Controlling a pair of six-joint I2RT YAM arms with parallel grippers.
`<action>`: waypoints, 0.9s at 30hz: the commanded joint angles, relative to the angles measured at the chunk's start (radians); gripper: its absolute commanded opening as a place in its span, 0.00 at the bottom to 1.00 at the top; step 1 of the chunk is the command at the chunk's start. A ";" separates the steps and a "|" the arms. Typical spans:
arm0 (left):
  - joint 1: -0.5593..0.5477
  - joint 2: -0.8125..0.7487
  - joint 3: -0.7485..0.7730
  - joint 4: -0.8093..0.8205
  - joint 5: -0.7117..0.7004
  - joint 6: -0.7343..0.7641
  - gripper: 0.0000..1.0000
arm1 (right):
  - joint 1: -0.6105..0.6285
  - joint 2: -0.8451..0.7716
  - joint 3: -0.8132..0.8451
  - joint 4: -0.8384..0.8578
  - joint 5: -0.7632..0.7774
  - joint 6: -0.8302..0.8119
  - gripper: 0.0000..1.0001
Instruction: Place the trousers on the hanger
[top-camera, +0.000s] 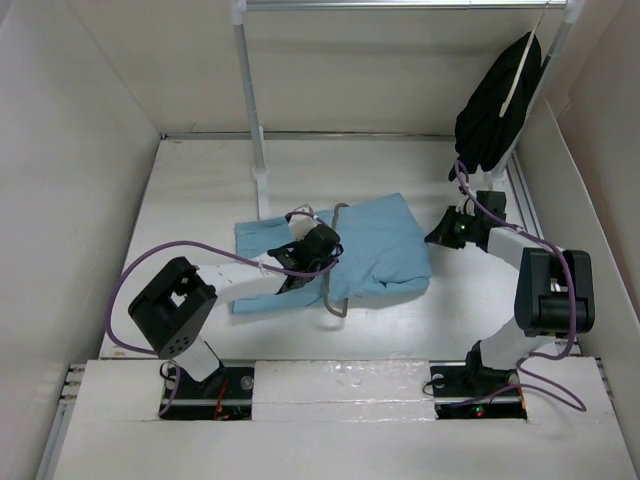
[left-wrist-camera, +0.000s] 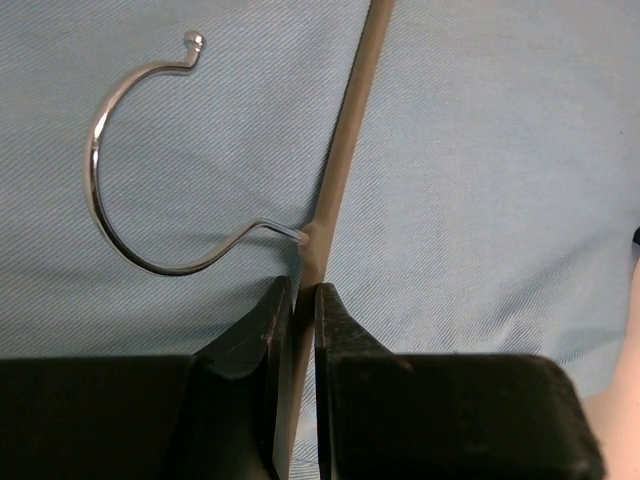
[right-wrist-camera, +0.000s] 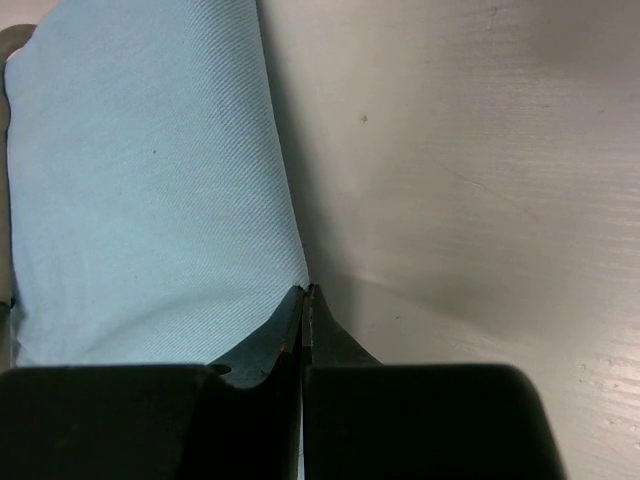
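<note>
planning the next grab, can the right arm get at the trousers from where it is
Probably yes: the right gripper sits at the edge of the trousers, with nothing between them. Its jaws are shut, so it would have to open first.

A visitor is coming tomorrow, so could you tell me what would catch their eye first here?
The light blue trousers lie in the centre, with the thin grey hanger across them and the left gripper shut on its bar. A black garment hangs at the far right; the right gripper sits shut at the trousers' right edge.
</note>
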 joint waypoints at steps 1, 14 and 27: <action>0.049 -0.004 -0.012 -0.154 -0.185 -0.023 0.00 | -0.061 -0.052 -0.003 0.015 0.144 -0.054 0.00; 0.082 -0.018 -0.006 -0.131 -0.151 -0.059 0.00 | -0.072 -0.238 -0.092 -0.072 0.153 -0.083 0.00; -0.083 -0.108 0.063 -0.147 -0.174 -0.038 0.00 | -0.008 -0.204 0.014 -0.153 0.096 -0.099 0.57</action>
